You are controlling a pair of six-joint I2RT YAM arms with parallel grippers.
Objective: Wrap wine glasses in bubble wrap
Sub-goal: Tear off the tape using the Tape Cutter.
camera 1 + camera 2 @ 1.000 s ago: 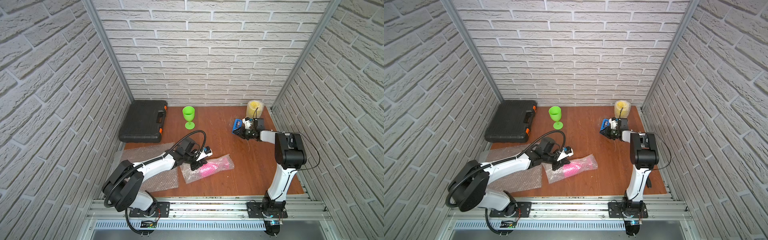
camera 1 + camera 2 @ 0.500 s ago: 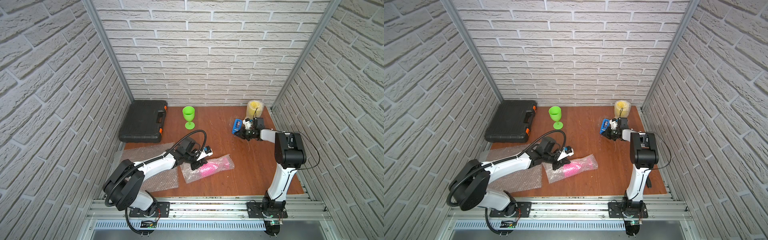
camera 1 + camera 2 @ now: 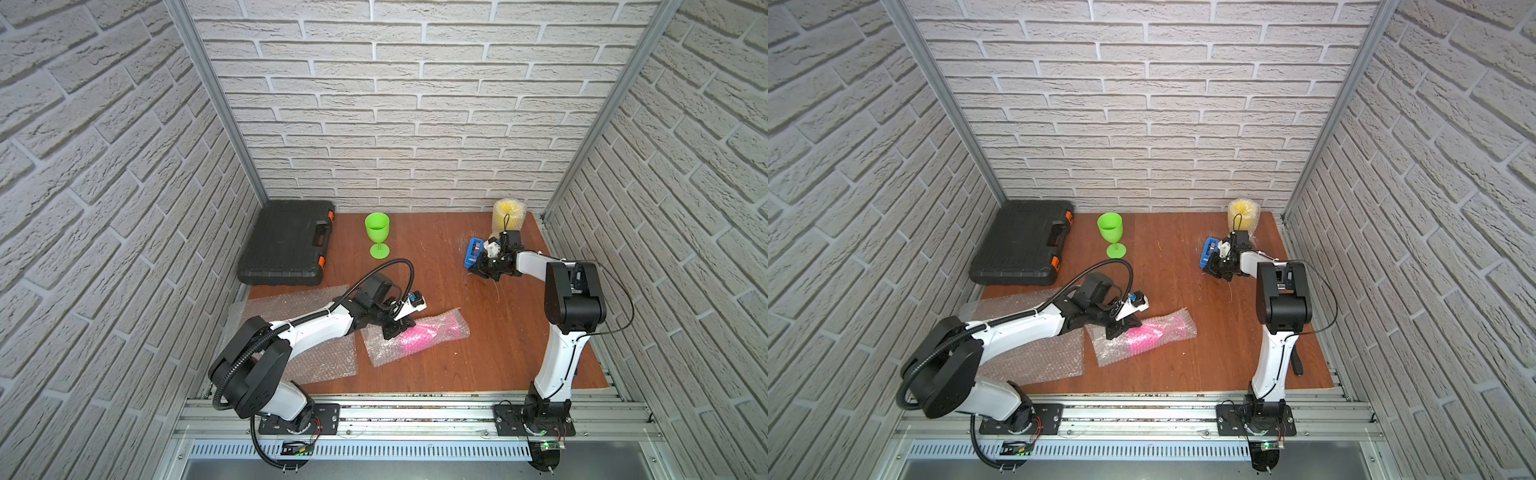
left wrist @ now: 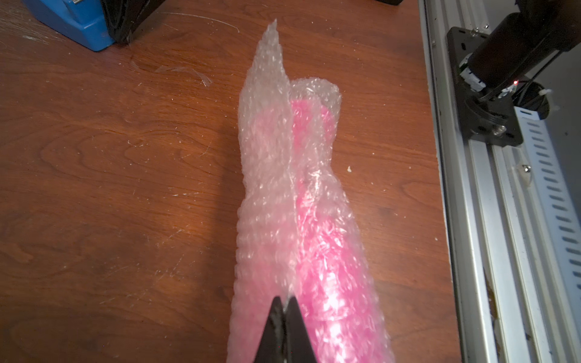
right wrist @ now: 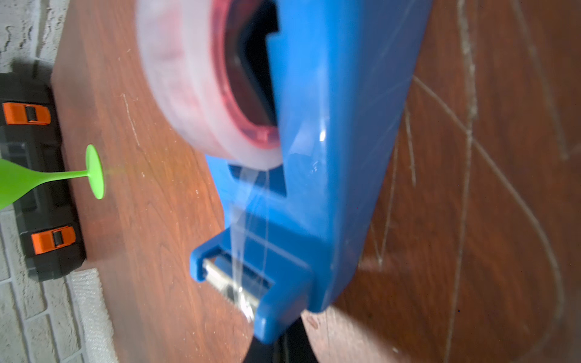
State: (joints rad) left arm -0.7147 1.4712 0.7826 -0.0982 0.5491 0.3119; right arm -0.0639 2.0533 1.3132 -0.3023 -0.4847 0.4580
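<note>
White-linked, black-jointed left arm [image 3: 311, 328] with corrugated black hose [image 3: 409, 266]; matching right arm [image 3: 557, 357], thin black wire [image 3: 627, 307].

Both top views: high over 6 o'clock rail [image 3: 415, 409], steep downward look, whole table [image 3: 436, 257], near-identical framing. Left wrist: close, low, facing 3 o'clock along pink goblet [image 4: 317, 226] in bubble wrap [image 4: 264, 151]; tape dispenser [image 4: 75, 22] in background. Right wrist: very close on same dispenser, blurred, seemingly facing 9 o'clock; green goblet [image 5: 15, 184] shared with top views.
</note>
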